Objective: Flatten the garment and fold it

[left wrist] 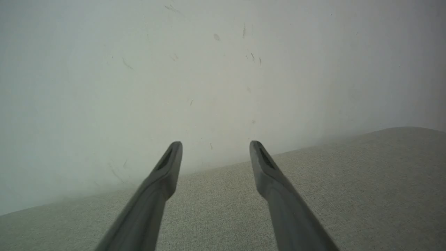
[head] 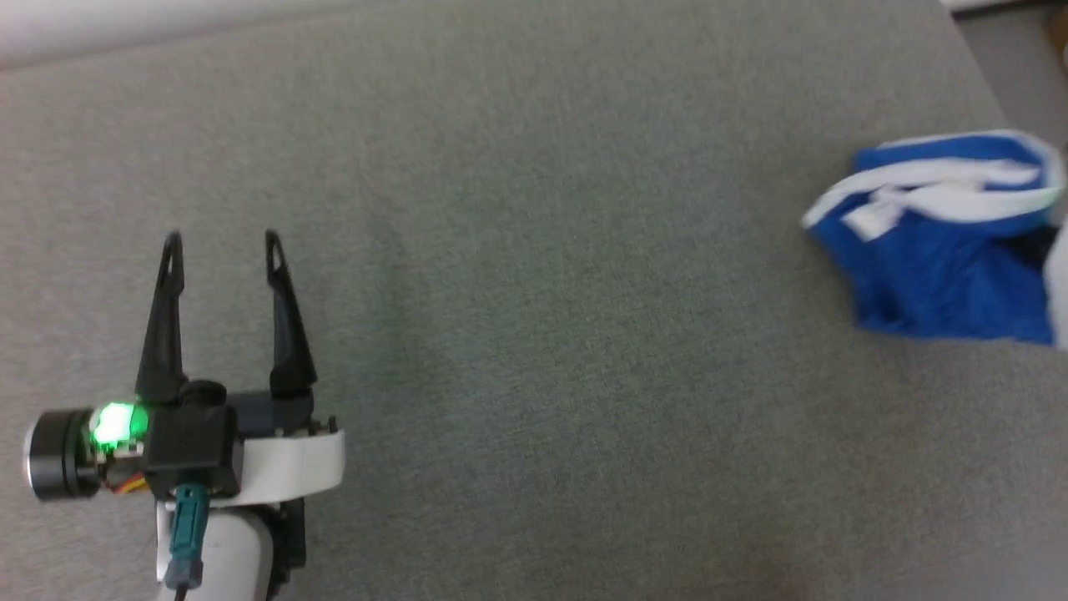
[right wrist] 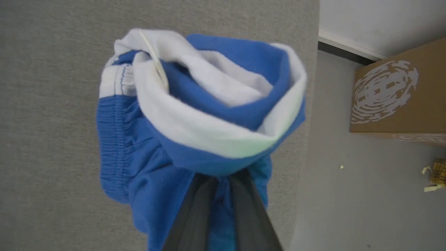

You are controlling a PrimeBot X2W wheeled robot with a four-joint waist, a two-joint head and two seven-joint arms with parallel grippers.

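Note:
The garment (head: 943, 267) is a bunched bundle of royal-blue shorts with white stripes, at the far right of the grey surface in the head view. In the right wrist view the garment (right wrist: 139, 167) hangs crumpled, its gathered waistband at the left and white bands on top. My right gripper (right wrist: 220, 179) is shut on the blue fabric, its fingertips hidden inside the folds. Far from the shorts, at the lower left of the head view, my left gripper (head: 221, 242) stands open over bare surface. In its own wrist view the left gripper (left wrist: 216, 146) holds nothing.
The grey fabric surface (head: 534, 334) stretches wide between the two grippers. Its right edge (right wrist: 313, 104) drops to a grey floor holding a cardboard box (right wrist: 393, 94) and small scraps (right wrist: 435, 174). A white wall (left wrist: 174, 69) runs along the surface's far side.

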